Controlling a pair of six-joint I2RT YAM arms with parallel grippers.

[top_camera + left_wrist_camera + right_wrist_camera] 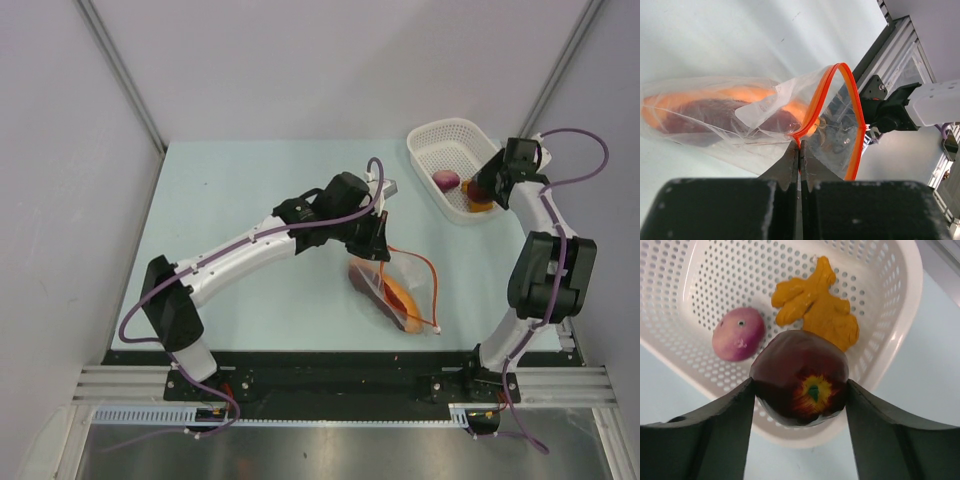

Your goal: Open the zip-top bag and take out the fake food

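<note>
Black fingers of the left claw (799,150) fill the bottom of the left wrist view. They are pressed fully together on the lip of the zip-top bag (715,117), right at its red-orange zip strip (852,95). That pinch lifts one side of the mouth, so the strip loops open toward the upper right. I judge it also steadies the bag so the other arm can reach in.

The bag lies on the desk (250,190), centre-right in the top view, with an orange piece (735,95) and a reddish-brown slice (700,117) inside.

At the upper right of that view the right claw (799,385) stands partly open, releasing a dark maroon lump (800,370) into the white basket (890,335). It is probably about to drop the lump beside the purple-pink bulb (738,334) and orange chunk (815,310) lying there.
</note>
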